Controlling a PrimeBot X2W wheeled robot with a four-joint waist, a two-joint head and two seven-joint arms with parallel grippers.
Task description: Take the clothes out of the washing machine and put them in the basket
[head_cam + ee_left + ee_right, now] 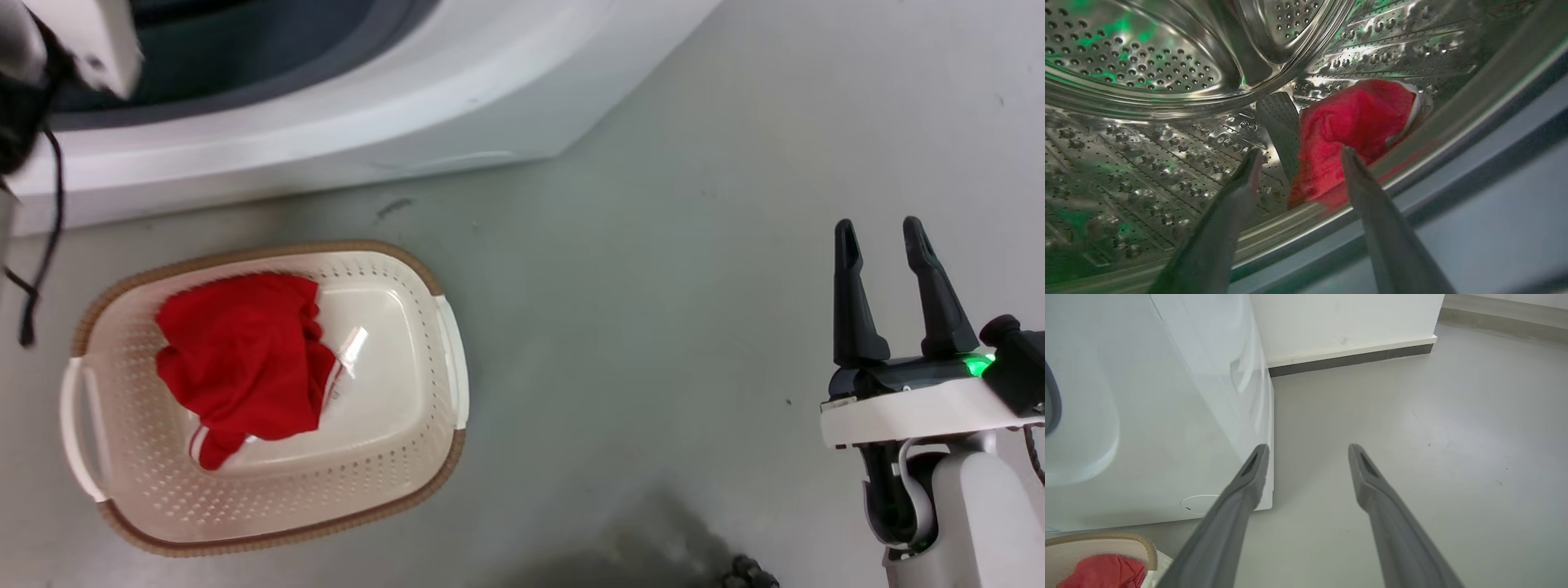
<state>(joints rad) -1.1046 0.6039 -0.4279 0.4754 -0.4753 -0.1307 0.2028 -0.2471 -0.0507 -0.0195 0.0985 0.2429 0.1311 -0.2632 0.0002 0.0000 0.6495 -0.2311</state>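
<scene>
Reaching into the drum (1147, 65): the left gripper (1301, 152) is holding its fingers wide apart, gripping nothing.
Red garment (1355, 114): is lying bunched on the perforated steel wall, just beyond the left fingertips; contact is unclear.
Second red garment (241, 359): is lying crumpled inside the basket (269, 535), which is sitting before the washing machine (326, 139).
Right gripper (879, 224): is hanging over the floor (653, 286), well apart from the basket, fingers spread and empty.

One red garment (245, 359) lies crumpled in the left half of the cream basket (286, 502), at lower left, on the floor below the white washer (343, 122). The other garment (1355, 122) sits bunched at centre frame, against the steel drum (1147, 61) by its front rim.
</scene>
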